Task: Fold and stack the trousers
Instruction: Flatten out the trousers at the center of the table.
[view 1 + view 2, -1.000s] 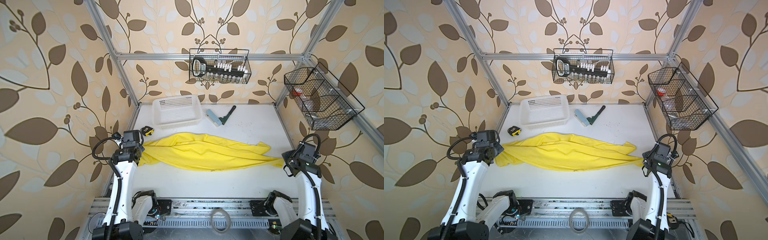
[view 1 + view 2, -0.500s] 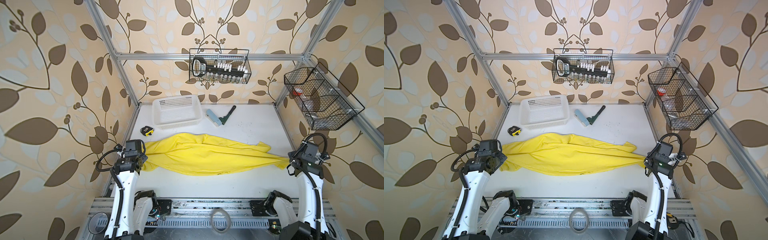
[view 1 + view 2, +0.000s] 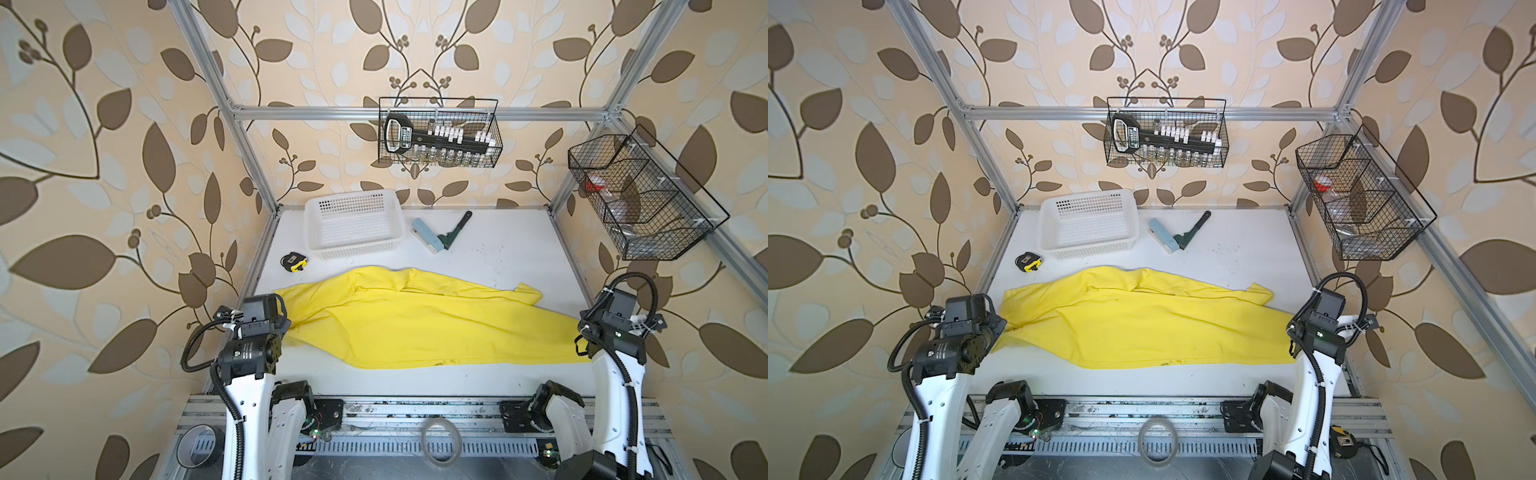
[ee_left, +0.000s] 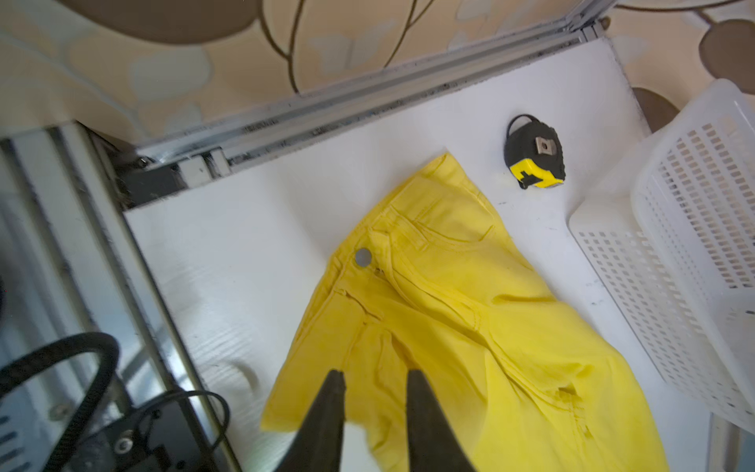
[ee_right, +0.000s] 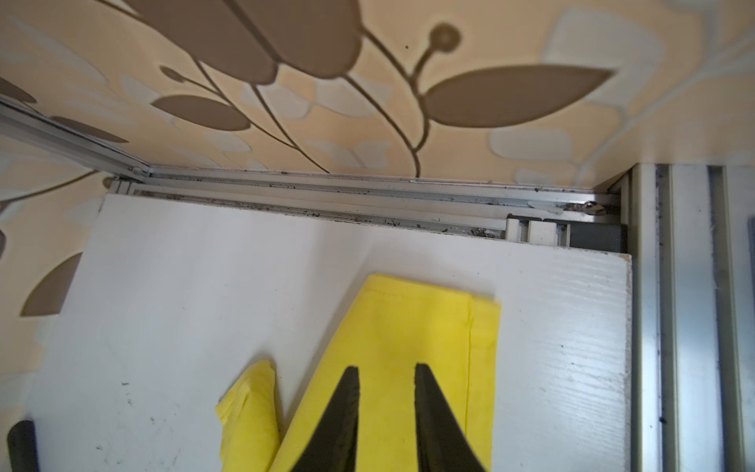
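The yellow trousers (image 3: 415,324) lie spread across the white table in both top views, waistband at the left, legs running right. In the left wrist view the buttoned waistband (image 4: 363,256) rests flat, and my left gripper (image 4: 376,374) hovers open over the cloth near its corner with nothing pinched. My right gripper (image 5: 387,370) stands open above a leg hem (image 5: 429,298), cloth showing in the gap between the fingers. A second leg end (image 5: 249,404) lies beside it. In a top view the left gripper (image 3: 998,328) and right gripper (image 3: 1292,345) sit at the trousers' two ends.
A white perforated basket (image 3: 353,224) stands at the back left, with a black and yellow tape measure (image 3: 294,262) in front of it. A lint roller (image 3: 428,237) lies at the back middle. Wire baskets (image 3: 438,133) hang on the walls. Aluminium rails (image 5: 367,192) border the table.
Both grippers have gone from shut to open and let go of the trousers' ends. Both arms have drawn toward the front edge, and the cloth now lies flatter.
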Motion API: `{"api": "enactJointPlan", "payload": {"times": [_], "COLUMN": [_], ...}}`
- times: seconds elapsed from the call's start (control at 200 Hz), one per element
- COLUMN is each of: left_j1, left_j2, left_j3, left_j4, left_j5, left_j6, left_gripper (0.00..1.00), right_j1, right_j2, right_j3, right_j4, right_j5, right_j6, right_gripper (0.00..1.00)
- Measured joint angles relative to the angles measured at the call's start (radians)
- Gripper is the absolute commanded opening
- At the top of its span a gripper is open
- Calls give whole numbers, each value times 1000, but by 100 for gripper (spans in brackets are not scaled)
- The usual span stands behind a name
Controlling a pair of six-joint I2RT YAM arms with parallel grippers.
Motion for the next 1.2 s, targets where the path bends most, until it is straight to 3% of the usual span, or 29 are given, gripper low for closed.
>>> {"api": "enactJointPlan", "payload": {"times": [0.16,0.29,0.425,0.48,0.635,0.8,0.915,1.199], "left_j1": [0,0,0,0,-61,-180,-222,-229], "left_j2": [-27,-10,89,148,271,360,438,579], "left_j3": [27,27,18,-2,-90,-155,-181,-221], "left_j4": [1,46,128,169,261,356,421,526], "left_j5": [-35,2,136,199,333,393,407,413], "left_j6": [-38,-17,14,24,42,34,30,26], "left_gripper": [51,54,57,59,66,66,65,60], "right_j1": [23,84,308,424,716,946,991,984], "right_j2": [-22,-23,3,21,100,162,174,157], "right_j3": [1,1,8,10,8,-55,-137,-277], "right_j4": [-3,38,91,117,152,184,199,164], "right_j5": [-13,-96,-113,-112,-114,-114,-130,-142], "right_j6": [10,-21,-60,-79,-79,-36,5,76], "right_gripper": [46,56,66,74,75,75,74,74]}}
